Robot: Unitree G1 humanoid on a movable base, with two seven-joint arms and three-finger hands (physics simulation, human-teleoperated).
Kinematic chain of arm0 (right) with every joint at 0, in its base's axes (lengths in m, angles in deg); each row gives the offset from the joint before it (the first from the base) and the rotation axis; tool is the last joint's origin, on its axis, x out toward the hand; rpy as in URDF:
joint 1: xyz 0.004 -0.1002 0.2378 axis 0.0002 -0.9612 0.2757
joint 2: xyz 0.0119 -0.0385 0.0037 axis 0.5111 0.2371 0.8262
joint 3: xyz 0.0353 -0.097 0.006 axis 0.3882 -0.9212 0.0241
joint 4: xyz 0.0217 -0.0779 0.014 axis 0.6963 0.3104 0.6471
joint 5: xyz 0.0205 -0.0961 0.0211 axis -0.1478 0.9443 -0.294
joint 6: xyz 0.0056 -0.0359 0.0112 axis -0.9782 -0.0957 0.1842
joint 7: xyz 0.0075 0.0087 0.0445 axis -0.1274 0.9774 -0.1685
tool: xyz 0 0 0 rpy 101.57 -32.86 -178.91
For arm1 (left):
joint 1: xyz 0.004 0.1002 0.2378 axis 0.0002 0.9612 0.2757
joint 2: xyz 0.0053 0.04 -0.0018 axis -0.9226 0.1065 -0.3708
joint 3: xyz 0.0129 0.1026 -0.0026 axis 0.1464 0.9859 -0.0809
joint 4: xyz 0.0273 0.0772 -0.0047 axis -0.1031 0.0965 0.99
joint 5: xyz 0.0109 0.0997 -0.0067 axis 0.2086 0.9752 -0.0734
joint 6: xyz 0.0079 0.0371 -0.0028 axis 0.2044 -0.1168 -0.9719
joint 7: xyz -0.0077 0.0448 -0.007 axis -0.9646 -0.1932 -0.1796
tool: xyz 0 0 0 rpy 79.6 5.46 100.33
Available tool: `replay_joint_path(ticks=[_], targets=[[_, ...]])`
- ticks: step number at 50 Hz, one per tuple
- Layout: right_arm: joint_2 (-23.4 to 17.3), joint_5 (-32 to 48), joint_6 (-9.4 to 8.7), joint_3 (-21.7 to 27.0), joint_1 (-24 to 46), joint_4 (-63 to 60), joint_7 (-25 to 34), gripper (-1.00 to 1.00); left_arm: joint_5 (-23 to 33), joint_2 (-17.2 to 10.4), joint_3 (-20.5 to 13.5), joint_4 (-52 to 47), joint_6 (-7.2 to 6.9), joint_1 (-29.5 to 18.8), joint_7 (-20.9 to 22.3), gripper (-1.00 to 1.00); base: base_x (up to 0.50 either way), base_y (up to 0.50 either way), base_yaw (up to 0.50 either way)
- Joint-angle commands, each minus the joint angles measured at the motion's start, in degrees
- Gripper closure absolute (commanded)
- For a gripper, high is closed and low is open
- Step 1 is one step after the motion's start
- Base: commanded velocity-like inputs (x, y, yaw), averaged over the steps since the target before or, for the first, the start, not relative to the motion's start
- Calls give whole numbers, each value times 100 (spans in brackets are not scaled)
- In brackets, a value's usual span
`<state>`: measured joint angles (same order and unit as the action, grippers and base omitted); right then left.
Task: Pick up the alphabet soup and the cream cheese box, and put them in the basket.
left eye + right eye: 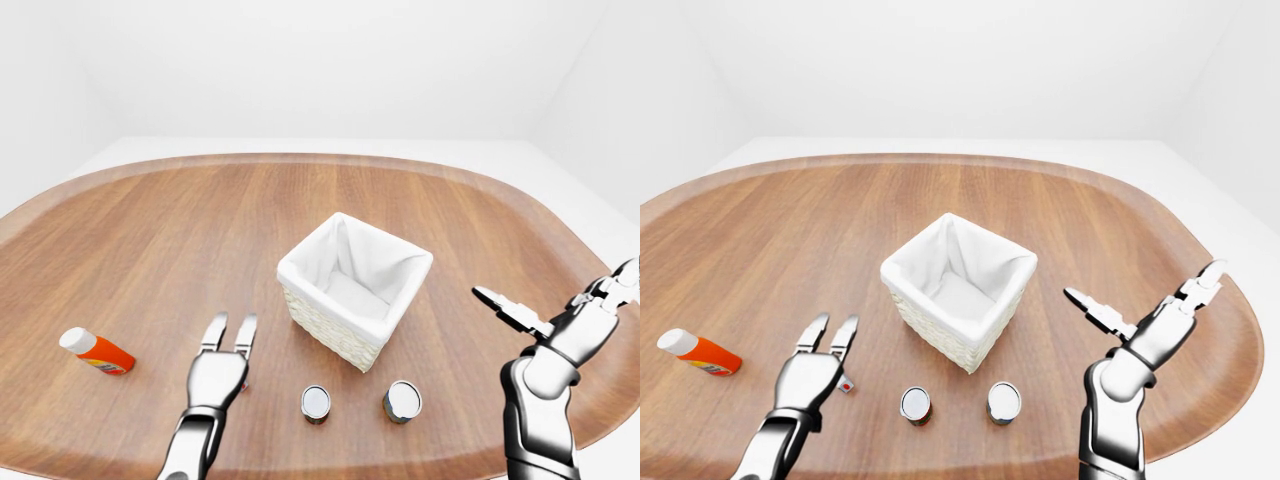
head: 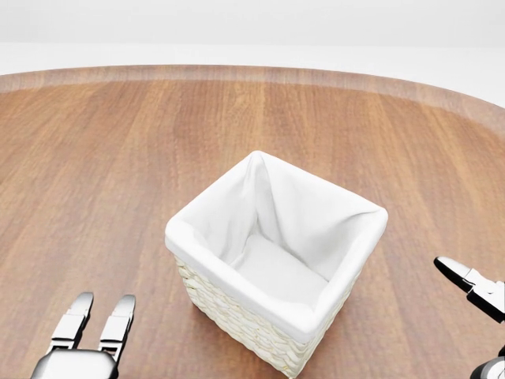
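The white-lined wicker basket (image 2: 237,282) stands in the middle of the wooden table (image 1: 150,230) and holds nothing. Below it in the left-eye view stand two upright cans, one (image 1: 316,402) to the left and one (image 1: 402,400) to the right, both showing silver lids; which is the alphabet soup I cannot tell. No cream cheese box shows clearly. A small red and white bit (image 1: 846,385) peeks out beside my left hand (image 1: 229,322), which lies open with straight fingers, left of the cans. My right hand (image 1: 560,298) hangs open to the basket's right, holding nothing.
An orange bottle with a white cap (image 1: 94,351) lies on its side at the far left of the table. The table's rounded edge runs close below the cans and hands in the eye views. White floor and walls surround the table.
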<state>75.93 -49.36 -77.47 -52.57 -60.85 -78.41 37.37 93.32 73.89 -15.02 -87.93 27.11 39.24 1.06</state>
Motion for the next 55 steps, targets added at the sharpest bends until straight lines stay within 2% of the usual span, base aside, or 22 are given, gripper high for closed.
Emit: replay_joint_path(ticks=[1, 21, 26, 35, 38, 48, 55], targets=[[-10, -8, 0, -9, 14, 67, 0, -100, -154, -79, 38, 518, 0, -187, -153, -100, 0, 0, 0], [22, 26, -14, -4, -31, -77, 0, -100, -452, -145, 8, 863, 0, -389, -251, -100, 0, 0, 0], [12, 30, 0, -7, -16, 18, 0, -100, -504, -207, 39, 1504, 0, -637, -559, -100, 0, 0, 0], [27, 41, -33, -16, -39, -90, 0, -100, -629, -272, 77, 1717, 0, -735, -563, -100, 0, 0, 0], [17, 42, 0, -13, -13, -1, 0, -100, -679, -297, 85, 2043, 0, -868, -704, -100, 0, 0, 0], [11, 43, 0, -25, -11, 1, 0, -100, -889, -361, 73, 2290, 0, -1051, -660, -100, 0, 0, 0], [5, 43, 0, -27, -10, 18, 0, -100, -985, -438, 98, 2935, 0, -1282, -950, -100, 0, 0, 0]])
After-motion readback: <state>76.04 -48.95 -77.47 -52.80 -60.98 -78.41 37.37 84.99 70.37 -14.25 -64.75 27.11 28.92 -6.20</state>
